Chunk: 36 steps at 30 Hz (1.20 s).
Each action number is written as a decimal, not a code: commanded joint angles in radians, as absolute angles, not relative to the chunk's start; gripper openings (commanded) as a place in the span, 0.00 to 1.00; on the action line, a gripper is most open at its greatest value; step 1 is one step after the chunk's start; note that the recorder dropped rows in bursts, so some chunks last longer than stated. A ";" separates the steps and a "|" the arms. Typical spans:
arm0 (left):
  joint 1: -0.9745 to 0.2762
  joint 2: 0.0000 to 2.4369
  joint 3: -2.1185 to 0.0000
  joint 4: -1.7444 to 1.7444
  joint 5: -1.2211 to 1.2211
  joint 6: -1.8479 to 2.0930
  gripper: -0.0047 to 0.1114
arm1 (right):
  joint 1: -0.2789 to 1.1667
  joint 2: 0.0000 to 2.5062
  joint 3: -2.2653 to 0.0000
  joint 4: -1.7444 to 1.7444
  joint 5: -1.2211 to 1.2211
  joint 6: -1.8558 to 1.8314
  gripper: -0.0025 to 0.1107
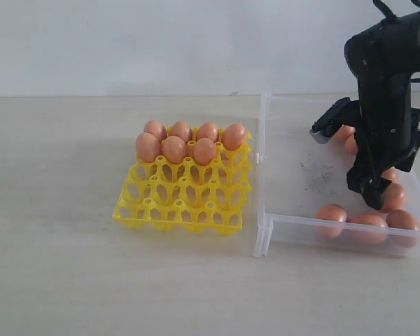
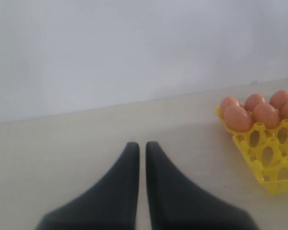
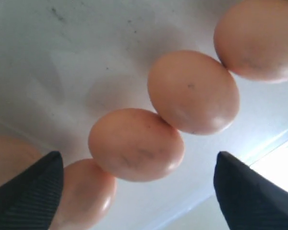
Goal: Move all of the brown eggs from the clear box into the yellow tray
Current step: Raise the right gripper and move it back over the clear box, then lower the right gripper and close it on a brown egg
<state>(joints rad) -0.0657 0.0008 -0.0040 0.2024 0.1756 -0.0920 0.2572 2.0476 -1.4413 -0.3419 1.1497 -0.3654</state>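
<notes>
The yellow tray (image 1: 184,199) sits mid-table, its two back rows filled with brown eggs (image 1: 173,148) but for the second row's right-end cup. To its right lies the clear box (image 1: 294,227); several brown eggs (image 1: 368,225) rest along its front and right side. My right gripper (image 1: 346,166) hangs open inside the box, just above them. In the right wrist view the right gripper (image 3: 138,162) is spread wide around one egg (image 3: 137,143), without touching it, and more eggs (image 3: 193,92) lie beside it. My left gripper (image 2: 138,144) is shut and empty over bare table, left of the tray (image 2: 271,160) and its eggs (image 2: 238,118).
The tray's two front rows of cups (image 1: 178,210) stand bare. The box floor (image 1: 301,168) near the tray is smudged and holds no eggs. A white wall (image 1: 161,42) runs behind the table. The left arm is out of the exterior view.
</notes>
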 commanded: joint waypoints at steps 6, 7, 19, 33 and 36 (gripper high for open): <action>-0.071 0.000 0.000 0.200 0.173 -0.097 0.07 | 0.250 2.046 -1.444 -0.324 1.172 -0.539 0.70; -0.071 0.000 0.000 0.200 0.173 -0.097 0.07 | 0.250 2.046 -1.444 -0.331 1.189 -0.565 0.69; -0.071 0.000 0.000 0.200 0.173 -0.097 0.07 | 0.250 2.050 -1.443 -0.272 1.194 -0.777 0.65; -0.071 0.000 0.000 0.200 0.173 -0.097 0.07 | 0.250 2.164 -1.443 -0.356 1.139 -0.844 0.59; -0.071 0.000 0.000 0.200 0.173 -0.097 0.07 | 0.250 2.164 -1.443 -0.345 1.125 -0.838 0.55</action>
